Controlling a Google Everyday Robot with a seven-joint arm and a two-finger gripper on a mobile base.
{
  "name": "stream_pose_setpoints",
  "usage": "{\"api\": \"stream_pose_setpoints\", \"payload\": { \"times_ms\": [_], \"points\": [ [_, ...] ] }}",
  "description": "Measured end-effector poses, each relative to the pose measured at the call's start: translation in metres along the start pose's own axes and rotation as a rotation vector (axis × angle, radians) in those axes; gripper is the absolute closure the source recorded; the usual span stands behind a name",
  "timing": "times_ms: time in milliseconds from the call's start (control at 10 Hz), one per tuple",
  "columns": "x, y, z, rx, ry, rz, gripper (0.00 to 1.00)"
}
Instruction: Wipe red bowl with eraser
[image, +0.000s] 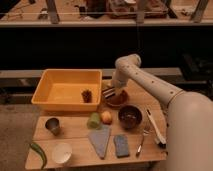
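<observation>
White arm (192, 125) ends in claw (112, 90) clamped on eraser (108, 93) at red bowl (118, 100).

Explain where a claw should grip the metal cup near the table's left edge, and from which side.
The metal cup stands upright, mouth up, apart from its neighbours. So it is probably best to come from above and close across its rim. The claw is over at the red bowl.

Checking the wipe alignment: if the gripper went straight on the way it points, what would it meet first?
The gripper, beside the yellow tub, points down, eraser at its tip. It would probably meet the red bowl first, at its left rim, though depth is unclear.
</observation>
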Motion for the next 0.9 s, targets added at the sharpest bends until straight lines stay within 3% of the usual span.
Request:
{"api": "stream_pose_setpoints", "payload": {
  "times_ms": [300, 600, 700, 900],
  "points": [
    [0.001, 0.034, -0.009, -0.018, -0.01, -0.016, 0.86],
    [0.008, 0.045, -0.014, -0.027, 0.001, -0.017, 0.86],
    [0.015, 0.045, -0.016, -0.023, 0.012, -0.002, 0.86],
    [0.056, 0.049, -0.027, -0.007, 0.061, 0.052, 0.86]
  ]
}}
